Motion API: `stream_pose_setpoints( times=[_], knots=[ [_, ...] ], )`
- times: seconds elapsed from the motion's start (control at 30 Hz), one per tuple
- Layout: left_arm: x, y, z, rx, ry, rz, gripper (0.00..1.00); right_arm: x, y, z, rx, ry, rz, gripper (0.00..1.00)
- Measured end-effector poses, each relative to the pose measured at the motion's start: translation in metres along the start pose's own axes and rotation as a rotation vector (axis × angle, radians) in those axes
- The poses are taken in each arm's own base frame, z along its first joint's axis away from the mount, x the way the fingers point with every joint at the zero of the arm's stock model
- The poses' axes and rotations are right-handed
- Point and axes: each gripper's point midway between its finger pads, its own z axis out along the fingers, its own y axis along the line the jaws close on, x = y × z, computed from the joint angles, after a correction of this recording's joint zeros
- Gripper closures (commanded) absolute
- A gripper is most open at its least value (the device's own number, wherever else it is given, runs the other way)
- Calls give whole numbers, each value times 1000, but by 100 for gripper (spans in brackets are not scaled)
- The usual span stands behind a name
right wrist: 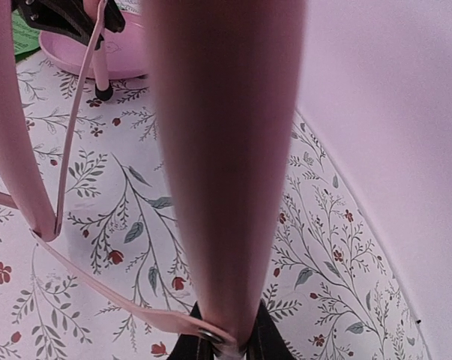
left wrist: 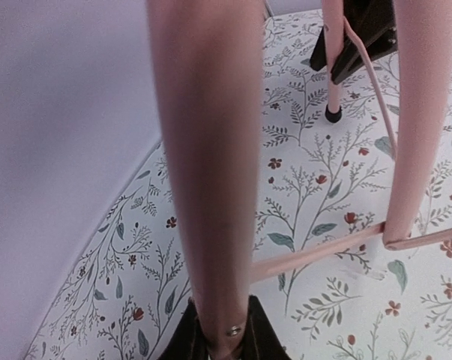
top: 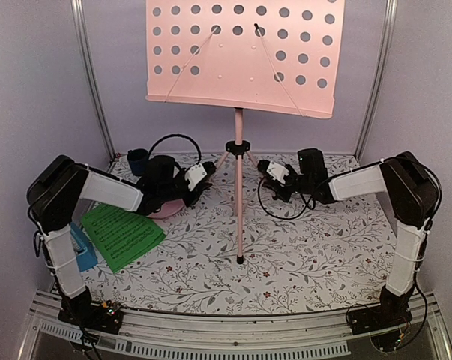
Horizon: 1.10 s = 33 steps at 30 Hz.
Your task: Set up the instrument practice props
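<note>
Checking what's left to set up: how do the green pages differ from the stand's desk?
The green pages lie flat on the table; the desk stands raised on its tripod. The pages are solid, printed; the desk is pink, full of holes. Both are flat and roughly rectangular.

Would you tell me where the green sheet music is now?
In the top view, the green sheet music lies on the table, left side, between the blue metronome and the pink disc.

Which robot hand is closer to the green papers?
Left. The left hand holds the stand near the green papers; the right hand holds its far side.
</note>
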Motion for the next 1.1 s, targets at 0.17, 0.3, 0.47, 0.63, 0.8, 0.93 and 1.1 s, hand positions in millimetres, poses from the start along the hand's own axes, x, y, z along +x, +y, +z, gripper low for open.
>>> stream_pose_setpoints(
  times=[0.17,0.3,0.47,0.63,0.8,0.93,1.1],
  knots=[
    [0,19,13,-13,-25,17,100,0,-26,7,26,-11,-30,100],
    [6,32,19,-27,-33,46,100,0,-40,12,48,-14,-70,100],
    [19,48,35,-46,-22,75,100,11,-57,19,87,12,-111,100],
    [29,62,49,-64,-6,106,100,26,-73,31,115,37,-124,100],
    [33,70,56,-83,7,126,100,38,-86,42,137,53,-138,100],
    [37,75,57,-94,16,133,100,39,-93,51,146,48,-159,98],
    [39,80,59,-105,22,131,96,39,-99,58,157,44,-169,74]
  ],
)
